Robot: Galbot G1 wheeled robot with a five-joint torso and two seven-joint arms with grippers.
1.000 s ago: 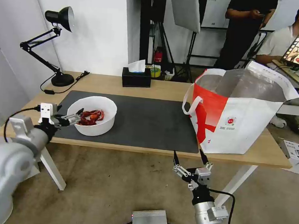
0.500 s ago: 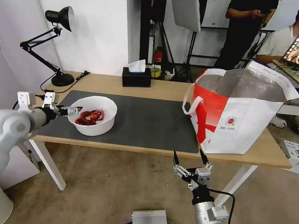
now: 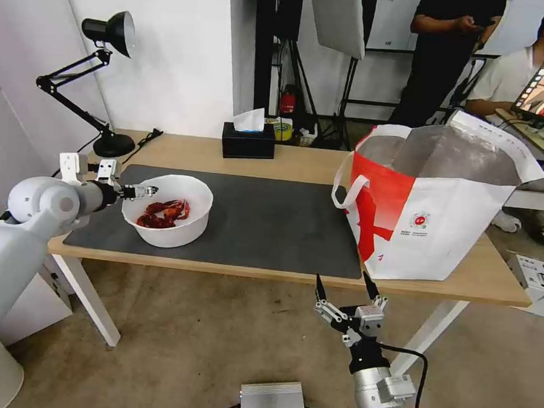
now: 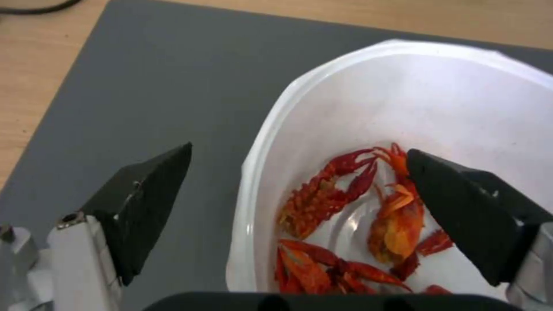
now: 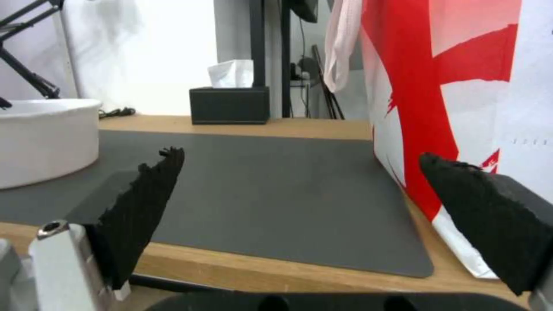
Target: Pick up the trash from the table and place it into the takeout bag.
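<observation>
Jaws of right gripper [image 3: 345,287] spread, empty, parked below near worktop [image 3: 287,161] edge. Left gripper [image 3: 147,190] jaws spread, straddling left rim of white bowl [image 3: 169,229]: one finger outside over grey mat [image 3: 271,219], one above red crayfish shells [image 4: 345,224]. Takeout bag [image 3: 436,206] upright at right end. Black tissue box [image 3: 247,144] at far edge.
</observation>
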